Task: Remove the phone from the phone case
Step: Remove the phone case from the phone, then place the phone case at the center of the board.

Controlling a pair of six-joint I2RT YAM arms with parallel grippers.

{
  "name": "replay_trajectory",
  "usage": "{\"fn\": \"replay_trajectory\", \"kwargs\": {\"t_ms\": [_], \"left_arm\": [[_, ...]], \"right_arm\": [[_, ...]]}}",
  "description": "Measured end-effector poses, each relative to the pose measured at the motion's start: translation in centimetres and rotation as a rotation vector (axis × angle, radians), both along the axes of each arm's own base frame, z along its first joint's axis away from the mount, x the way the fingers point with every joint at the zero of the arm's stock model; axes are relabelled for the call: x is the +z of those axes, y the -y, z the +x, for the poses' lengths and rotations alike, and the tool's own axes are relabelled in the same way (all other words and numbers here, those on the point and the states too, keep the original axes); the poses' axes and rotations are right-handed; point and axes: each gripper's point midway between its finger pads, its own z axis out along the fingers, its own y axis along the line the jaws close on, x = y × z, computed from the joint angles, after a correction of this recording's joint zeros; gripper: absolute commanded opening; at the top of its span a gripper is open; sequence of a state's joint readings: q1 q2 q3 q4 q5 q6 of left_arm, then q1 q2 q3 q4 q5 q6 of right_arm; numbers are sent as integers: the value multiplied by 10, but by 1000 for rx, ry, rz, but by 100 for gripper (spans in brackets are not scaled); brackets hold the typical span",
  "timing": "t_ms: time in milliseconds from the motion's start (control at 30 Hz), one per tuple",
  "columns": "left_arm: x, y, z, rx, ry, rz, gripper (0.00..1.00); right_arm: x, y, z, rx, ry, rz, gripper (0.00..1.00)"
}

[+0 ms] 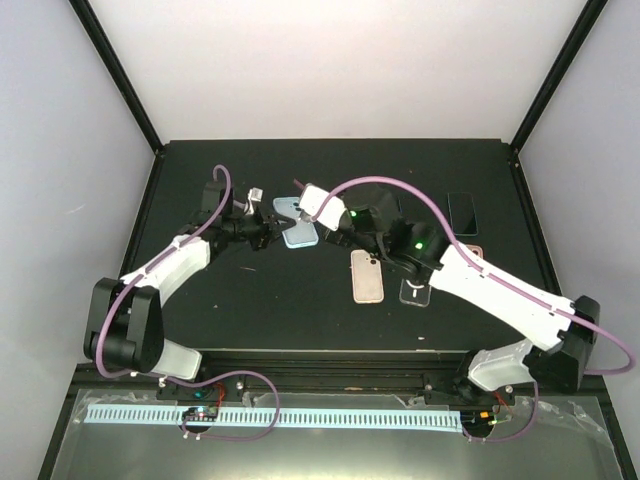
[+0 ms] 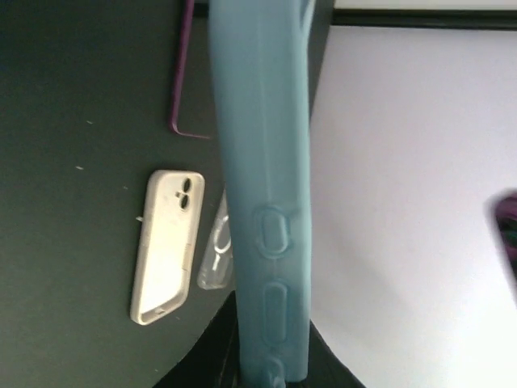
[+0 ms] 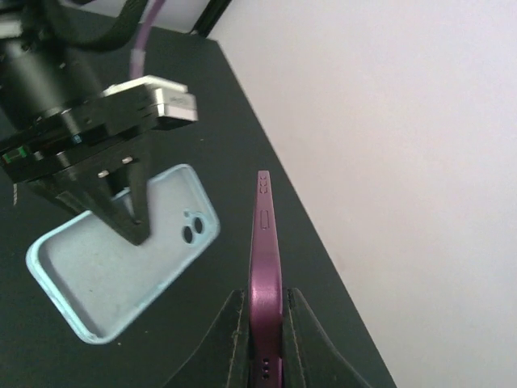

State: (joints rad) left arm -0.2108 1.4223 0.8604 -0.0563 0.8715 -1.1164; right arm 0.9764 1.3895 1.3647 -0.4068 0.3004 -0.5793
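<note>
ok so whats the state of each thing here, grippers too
blue case: empty, held up off the table
purple phone: out of the case, gripped edge-on
left gripper: shut on the blue case
right gripper: shut on the purple phone
beige case: lying flat on the table, untouched
clear case: lying flat beside the beige case
black phone: lying flat, far right

Black table [image 1: 250, 310] bears a beige case [image 1: 367, 276], clear case [image 1: 415, 291], black phone [image 1: 462, 212].
</note>
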Motion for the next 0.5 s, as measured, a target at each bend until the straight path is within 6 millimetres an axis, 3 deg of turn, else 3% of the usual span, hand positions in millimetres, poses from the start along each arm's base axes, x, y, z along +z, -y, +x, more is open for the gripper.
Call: {"fn": "replay_trajectory", "kwargs": {"t_ms": [100, 233, 500], "left_arm": [[-12, -6, 3, 16, 7, 51, 2], [-28, -6, -2, 6, 9, 85, 2], [-96, 16, -63, -101, -103, 160, 2]], "right_arm": [[19, 14, -1, -28, 20, 44, 1], [29, 26, 0, -51, 24, 65, 1], [34, 55, 11, -123, 20, 74, 1]]}}
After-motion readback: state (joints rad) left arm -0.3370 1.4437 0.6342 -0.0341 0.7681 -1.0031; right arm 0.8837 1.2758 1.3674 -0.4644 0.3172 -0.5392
